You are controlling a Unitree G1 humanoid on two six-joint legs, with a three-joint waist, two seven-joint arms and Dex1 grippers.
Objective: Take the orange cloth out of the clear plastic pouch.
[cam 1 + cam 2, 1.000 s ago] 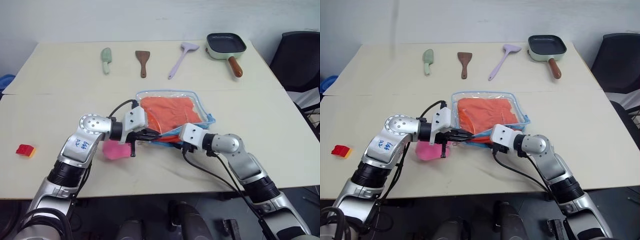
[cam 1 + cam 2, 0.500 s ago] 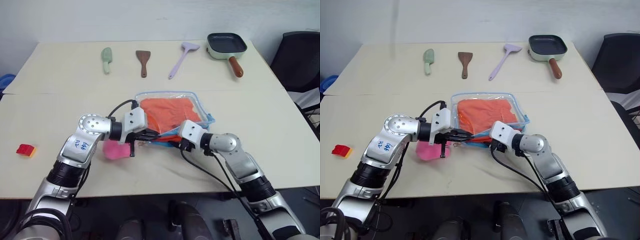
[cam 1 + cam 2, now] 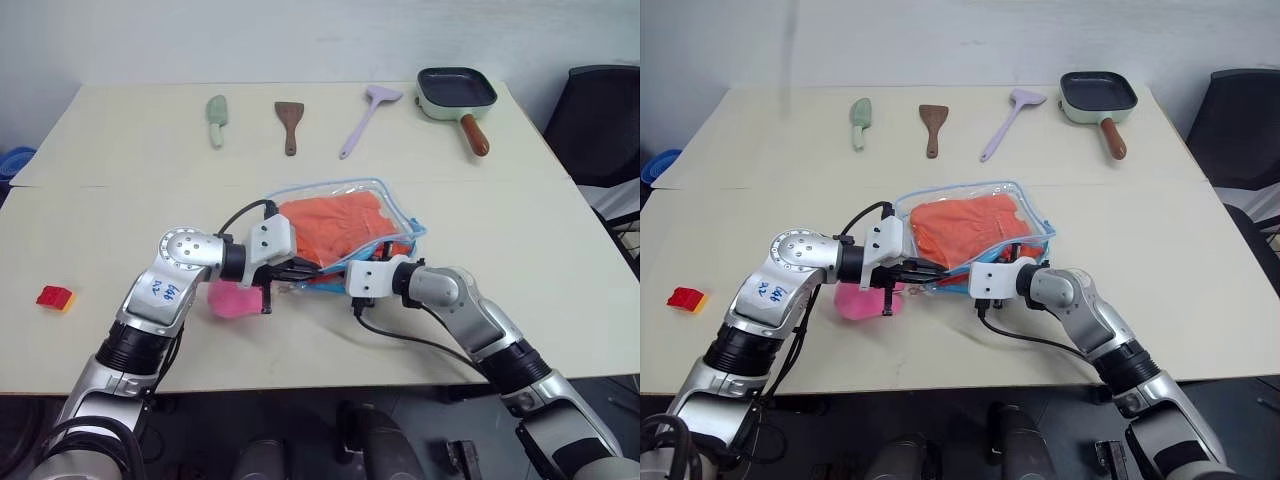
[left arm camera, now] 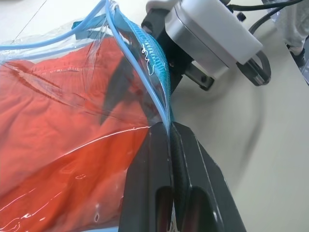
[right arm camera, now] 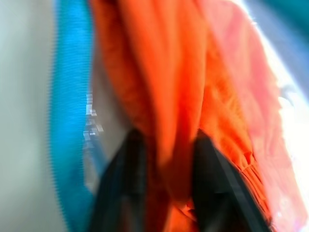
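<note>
The see-through flat plastic pouch with light blue edging (image 3: 345,225) lies near the middle of the cream table (image 3: 130,160), its near mouth lifted, with the bright orange soft cloth (image 3: 335,225) inside. The left gripper (image 4: 170,137) is clamped tight on the pouch's blue zipper edge. The right gripper (image 5: 166,159), reaching in at the mouth, has closed its two black fingers on a fold of the orange cloth.

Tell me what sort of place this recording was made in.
Probably an office or lab room set up for tabletop trials, not a real kitchen: a plain cream table against a bare wall, a black office chair, and kitchen tools such as a pan laid in a neat row.
</note>
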